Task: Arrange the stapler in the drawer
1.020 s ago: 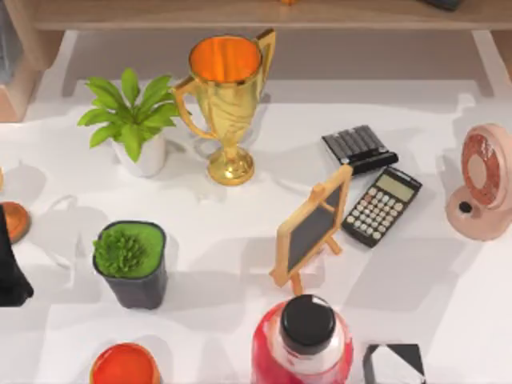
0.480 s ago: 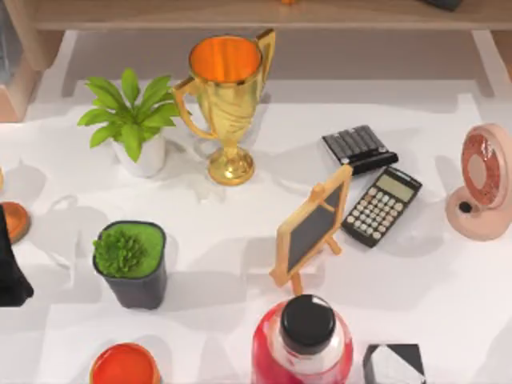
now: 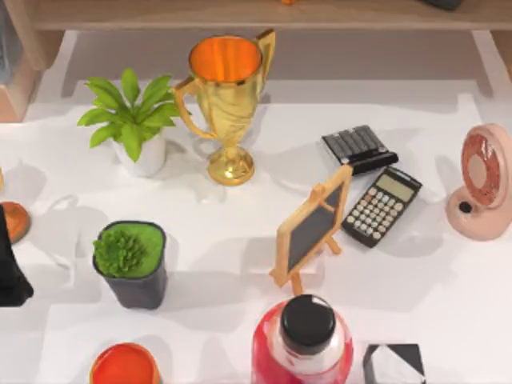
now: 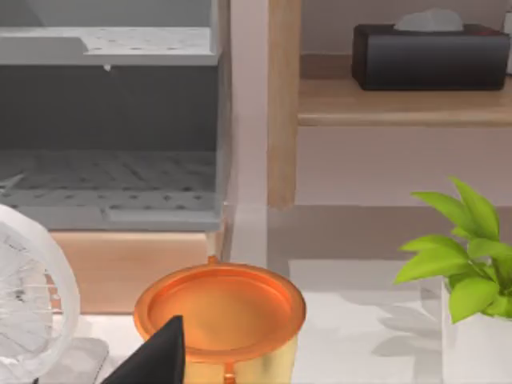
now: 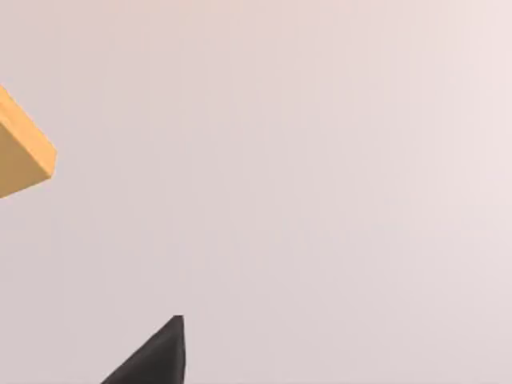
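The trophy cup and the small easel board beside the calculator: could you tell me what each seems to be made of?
The trophy cup looks like polished gold-toned metal, judging by its bright highlights and glossy orange-lit bowl. The easel board seems to have a light wooden frame around a matte dark slate-like panel.

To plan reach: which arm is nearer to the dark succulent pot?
Left. The left arm sits at the table's left edge beside the pot; the right gripper faces a bare wall, its distance unclear.

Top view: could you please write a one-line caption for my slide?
A cluttered white table with a gold trophy, two potted plants, a small chalkboard easel, a calculator and a black stapler.
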Controlling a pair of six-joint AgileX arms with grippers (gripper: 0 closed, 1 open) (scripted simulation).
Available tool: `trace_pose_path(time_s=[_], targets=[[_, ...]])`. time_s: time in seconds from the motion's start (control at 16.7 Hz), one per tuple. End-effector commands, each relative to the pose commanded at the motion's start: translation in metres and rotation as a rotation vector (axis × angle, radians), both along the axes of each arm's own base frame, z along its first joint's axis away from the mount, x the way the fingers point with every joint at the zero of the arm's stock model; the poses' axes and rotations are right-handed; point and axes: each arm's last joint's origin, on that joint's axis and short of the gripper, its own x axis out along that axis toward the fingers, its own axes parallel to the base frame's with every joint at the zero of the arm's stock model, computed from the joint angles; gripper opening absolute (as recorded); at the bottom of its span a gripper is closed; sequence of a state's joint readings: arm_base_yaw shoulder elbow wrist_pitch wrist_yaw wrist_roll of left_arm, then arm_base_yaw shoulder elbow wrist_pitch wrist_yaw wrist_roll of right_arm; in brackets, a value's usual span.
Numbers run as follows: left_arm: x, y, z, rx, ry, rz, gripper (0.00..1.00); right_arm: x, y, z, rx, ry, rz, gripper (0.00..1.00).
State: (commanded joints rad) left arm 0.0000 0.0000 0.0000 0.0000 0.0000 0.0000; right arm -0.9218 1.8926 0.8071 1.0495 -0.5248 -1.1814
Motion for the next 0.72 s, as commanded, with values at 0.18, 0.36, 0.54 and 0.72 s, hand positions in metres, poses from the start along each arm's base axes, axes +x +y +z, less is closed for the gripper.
trace_pose_path(time_s=[0.18, 0.36, 0.54, 0.72], targets=[[0.0, 0.0, 0.0, 0.0, 0.0, 0.0, 1.0, -0.016, 0.038, -0.034, -0.187, 0.028, 0.111, 1.0], [0.0, 0.0, 0.0, 0.0, 0.0, 0.0, 1.0, -0.018, 0.078, -0.057, -0.317, 0.044, 0.254, 1.0], [0.0, 0.0, 0.0, 0.0, 0.0, 0.0, 1.0, -0.014, 0.103, -0.067, -0.388, 0.041, 0.356, 1.0], [0.0, 0.0, 0.0, 0.0, 0.0, 0.0, 1.0, -0.013, 0.106, -0.068, -0.397, 0.039, 0.369, 1.0]])
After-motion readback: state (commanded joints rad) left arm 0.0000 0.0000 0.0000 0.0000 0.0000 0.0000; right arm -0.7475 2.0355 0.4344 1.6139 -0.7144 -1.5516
